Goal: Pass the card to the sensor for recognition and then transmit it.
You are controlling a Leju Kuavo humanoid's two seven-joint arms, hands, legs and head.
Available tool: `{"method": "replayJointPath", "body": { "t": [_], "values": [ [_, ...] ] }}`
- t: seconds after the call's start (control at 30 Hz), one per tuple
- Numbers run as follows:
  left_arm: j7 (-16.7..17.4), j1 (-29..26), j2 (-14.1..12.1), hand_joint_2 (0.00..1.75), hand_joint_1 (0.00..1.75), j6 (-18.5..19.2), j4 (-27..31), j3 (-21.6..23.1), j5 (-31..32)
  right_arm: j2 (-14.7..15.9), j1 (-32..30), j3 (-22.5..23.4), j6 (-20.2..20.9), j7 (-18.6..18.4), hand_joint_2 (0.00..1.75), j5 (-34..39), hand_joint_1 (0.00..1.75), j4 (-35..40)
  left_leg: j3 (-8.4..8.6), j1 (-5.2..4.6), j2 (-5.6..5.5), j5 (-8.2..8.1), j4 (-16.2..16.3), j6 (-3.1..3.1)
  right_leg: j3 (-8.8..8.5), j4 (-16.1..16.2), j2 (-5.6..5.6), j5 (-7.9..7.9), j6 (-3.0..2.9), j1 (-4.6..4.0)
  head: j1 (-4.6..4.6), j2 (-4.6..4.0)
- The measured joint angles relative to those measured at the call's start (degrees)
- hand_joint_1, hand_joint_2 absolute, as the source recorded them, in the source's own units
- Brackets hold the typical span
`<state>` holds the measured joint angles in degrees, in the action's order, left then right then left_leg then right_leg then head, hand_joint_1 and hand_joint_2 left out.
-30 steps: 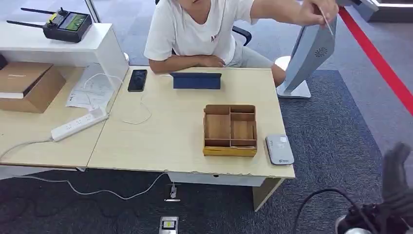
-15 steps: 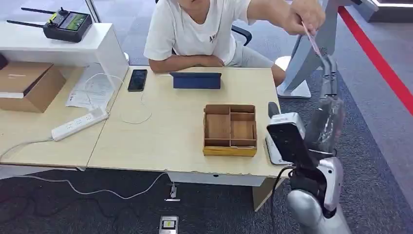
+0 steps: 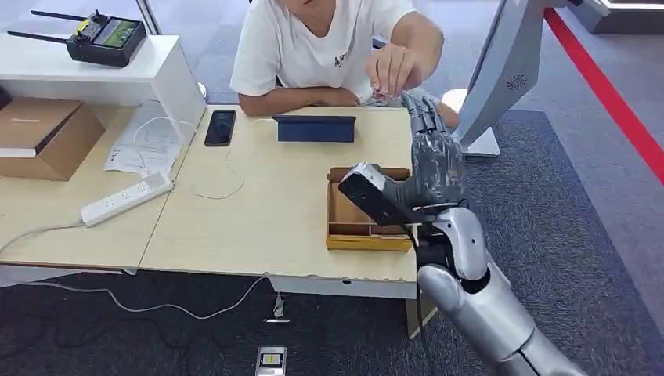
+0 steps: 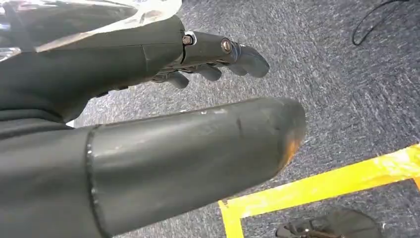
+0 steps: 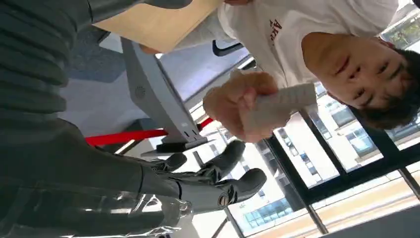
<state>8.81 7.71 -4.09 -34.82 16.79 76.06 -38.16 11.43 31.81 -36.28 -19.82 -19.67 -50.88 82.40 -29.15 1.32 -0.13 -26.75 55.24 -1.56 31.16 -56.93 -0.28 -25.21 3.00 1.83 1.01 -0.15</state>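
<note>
A wooden tray [image 3: 349, 205] with compartments sits near the front edge of the light surface [image 3: 266, 211]. Behind it a blue tablet [image 3: 315, 129] stands at the far edge, with a black phone [image 3: 221, 128] lying to its left beside some papers [image 3: 149, 145]. A white power strip [image 3: 127, 199] lies further left, its cable trailing off. A cardboard box [image 3: 43, 137] rests at the far left, below a white shelf [image 3: 141, 70] carrying a black remote [image 3: 106, 39] with antennas.

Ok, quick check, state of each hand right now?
Left hand: open, holding nothing, hanging over the carpet.
Right hand: open, raised toward the person's hand, which holds the card.
</note>
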Motion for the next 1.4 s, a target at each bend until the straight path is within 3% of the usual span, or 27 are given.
{"method": "replayJointPath", "body": {
  "t": [0.33, 0.9, 0.93, 0.97, 1.0, 1.03, 1.07, 1.23, 1.4],
  "values": [
    [-0.57, 0.0, -0.13, 0.0, 0.0, 0.76, 0.0, 0.85, 1.42, 0.98, 2.84, -3.49, -1.38, -0.9, 1.75, 1.42, 0.0, -5.39, 0.01, 0.0, 0.0, -0.01, 0.0, -0.01, 0.02, 0.0, 0.01, 0.0, 0.0, 0.0, 0.0, 0.0],
    [-0.57, -0.02, -0.33, 0.0, 0.0, 1.14, 0.0, 1.46, 2.69, 2.34, 4.28, -5.5, -4.9, -2.43, 1.75, 0.94, 0.0, -8.48, 0.0, 0.0, 0.0, -0.01, 0.01, -0.01, 0.03, 0.0, 0.01, 0.0, 0.0, 0.0, 0.02, 0.0],
    [-0.61, -0.02, -0.33, 0.0, 0.0, 1.14, 0.0, 1.46, 2.69, 2.38, 4.4, -5.57, -5.05, -2.43, 1.75, 0.9, 0.14, -8.5, 0.0, 0.0, 0.0, -0.01, 0.01, -0.01, 0.03, 0.0, 0.01, 0.0, 0.0, 0.0, 0.02, 0.0],
    [-0.66, -0.03, -0.33, 0.0, 0.0, 1.14, 0.0, 1.46, 2.71, 2.43, 4.51, -5.66, -5.26, -2.4, 1.75, 0.87, 0.42, -8.52, 0.0, 0.0, 0.0, -0.01, 0.01, -0.01, 0.03, 0.0, 0.01, 0.0, 0.0, 0.0, 0.0, 0.0],
    [-0.72, -0.03, -0.33, 0.0, 0.0, 1.16, 0.0, 1.46, 2.71, 2.45, 4.59, -5.72, -5.44, -2.38, 1.75, 0.87, 0.42, -8.54, 0.0, 0.0, 0.0, -0.01, 0.01, -0.01, 0.03, 0.0, 0.01, 0.0, 0.0, 0.0, 0.02, 0.0],
    [-0.79, -0.03, -0.33, 0.0, 0.0, 1.18, 0.0, 1.46, 2.71, 2.45, 4.66, -5.85, -5.57, -2.29, 1.75, 0.9, 1.41, -8.54, 0.0, 0.0, 0.0, -0.01, 0.01, -0.01, 0.03, 0.0, 0.01, 0.0, 0.0, 0.0, 0.0, 0.0],
    [-0.85, -0.03, -0.33, 0.0, 0.0, 1.18, 0.0, 1.46, 2.73, 2.45, 4.72, -5.96, -5.77, -2.23, 1.75, 0.94, 1.54, -8.56, 0.0, 0.0, 0.0, -0.01, 0.01, -0.01, 0.03, 0.0, 0.01, 0.0, 0.0, 0.0, 0.02, 0.0],
    [-0.9, -0.03, -0.33, 0.0, 0.0, 1.16, 0.0, 1.46, 2.73, 2.45, 5.01, -6.34, -6.53, -1.62, 1.75, 1.53, 1.75, -9.05, 0.0, 0.0, 0.0, -0.01, 0.01, -0.01, 0.02, 0.0, 0.01, 0.0, 0.0, 0.0, 0.0, 0.0],
    [-0.87, -0.05, -0.33, 0.0, 0.0, 1.11, 0.0, 1.46, 2.69, 2.43, 5.31, -6.4, -6.56, -1.29, 1.75, 2.01, 1.75, -9.42, 0.0, 0.0, 0.0, -0.01, 0.01, -0.01, 0.02, 0.0, 0.01, 0.0, 0.0, 0.0, 0.02, 0.0]
  ]
}}
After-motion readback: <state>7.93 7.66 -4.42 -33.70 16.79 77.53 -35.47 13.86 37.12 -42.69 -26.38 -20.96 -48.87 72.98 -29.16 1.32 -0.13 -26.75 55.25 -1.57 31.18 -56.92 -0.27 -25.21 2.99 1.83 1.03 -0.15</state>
